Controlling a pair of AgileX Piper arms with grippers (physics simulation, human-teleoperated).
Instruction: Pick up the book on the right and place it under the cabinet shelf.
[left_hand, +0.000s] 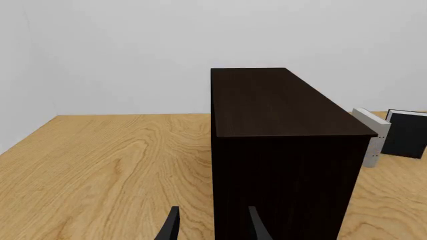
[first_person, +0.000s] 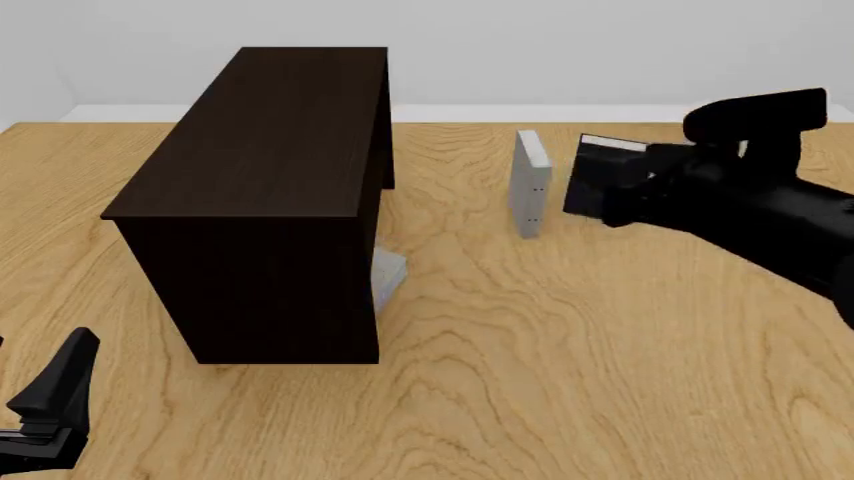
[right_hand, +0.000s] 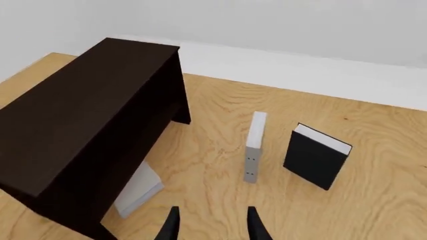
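My left gripper (left_hand: 212, 226) hangs released, empty, just before the cabinet shelf (first_person: 254, 130). The book (first_person: 388, 276) lies flat beneath the cabinet's right edge. Right of the cabinet stand a second grey book (first_person: 531, 185) and a black book (right_hand: 313, 160). My right gripper (right_hand: 210, 223) is released, empty

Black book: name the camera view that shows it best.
The right wrist view: the black book stands upright and unobstructed, cover and white page edges visible, beside the pale grey book. The front view has the right arm covering most of it. The left wrist view catches it small at the frame edge.
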